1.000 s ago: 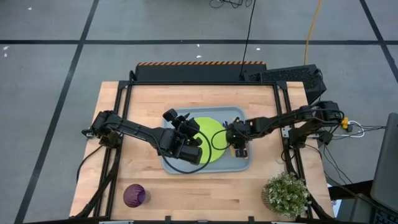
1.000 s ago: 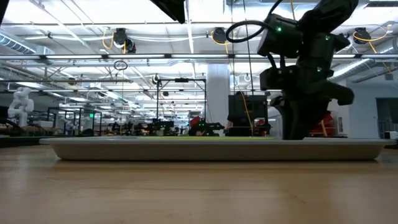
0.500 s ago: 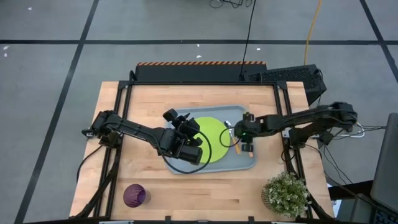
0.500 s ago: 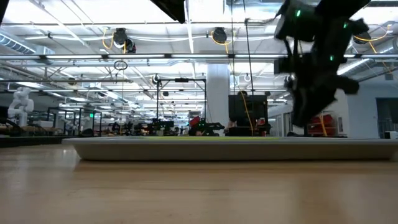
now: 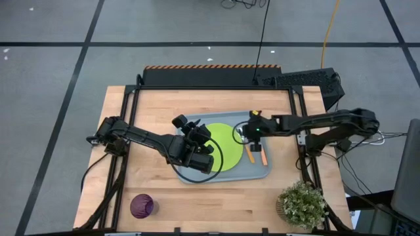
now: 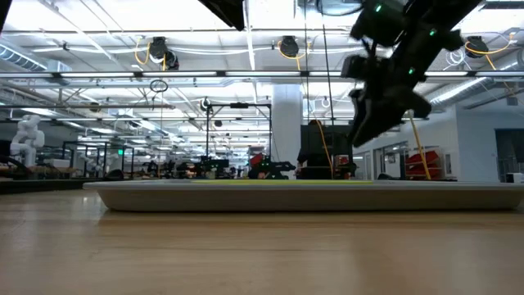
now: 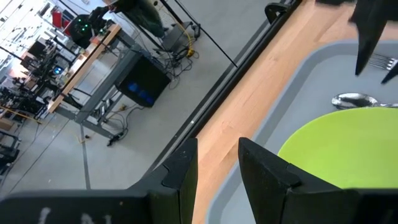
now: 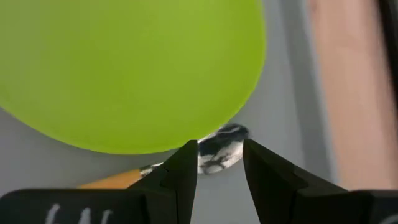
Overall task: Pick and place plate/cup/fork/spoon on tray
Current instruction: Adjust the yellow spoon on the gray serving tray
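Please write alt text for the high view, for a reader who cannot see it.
Seen from above, a grey-blue tray in the middle of a wooden table holds a lime-green plate, with two orange-handled utensils lying right of the plate. Both end effectors are over the tray, left and right. A purple cup stands near the table's front left corner, and a potted plant at the front right.

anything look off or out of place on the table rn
Only the cup: it stands alone near the table's front left corner, far from the tray, which already holds the plate, spoon and fork. The tray also sits slightly askew to the table edges. Nothing looks spilled or damaged.
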